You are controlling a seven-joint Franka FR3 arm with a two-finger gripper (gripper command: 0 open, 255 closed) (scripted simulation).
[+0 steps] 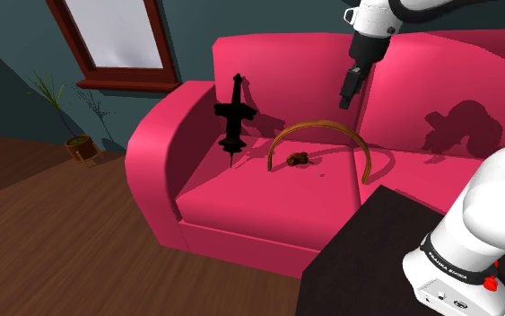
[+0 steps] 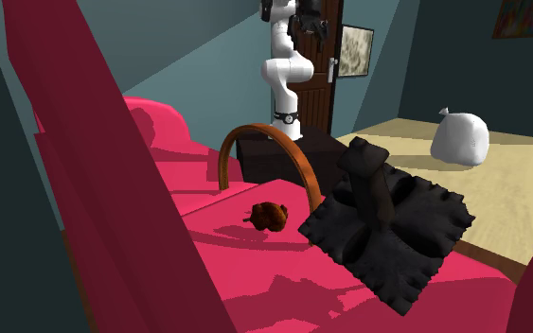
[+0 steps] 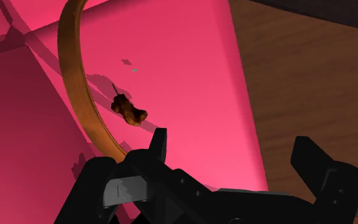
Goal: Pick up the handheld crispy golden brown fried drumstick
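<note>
The drumstick point(image 1: 297, 159) is a small, knobbly golden-brown piece lying on the pink sofa seat point(image 1: 241, 193). It sits under a thin brown hoop point(image 1: 320, 127) that arches over the cushion. My black gripper point(image 1: 345, 99) hangs well above the seat, in front of the backrest, up and to the shoulder view's right of the drumstick. In the wrist view the drumstick point(image 3: 130, 112) lies beside the hoop point(image 3: 75, 83), some way beyond the gripper point(image 3: 234, 149). The fingers point(image 3: 160, 144) stand apart with nothing between them. In the second exterior view the drumstick point(image 2: 268, 217) rests beneath the hoop point(image 2: 255, 134).
A black ragged object with an upright post point(image 1: 233, 112) stands on the seat to the shoulder view's left of the hoop, and looms large in the second exterior view point(image 2: 387, 222). My dark stand point(image 1: 376, 242) abuts the sofa's front. A potted plant point(image 1: 82, 146) and a white sack point(image 2: 461, 137) sit on the floor.
</note>
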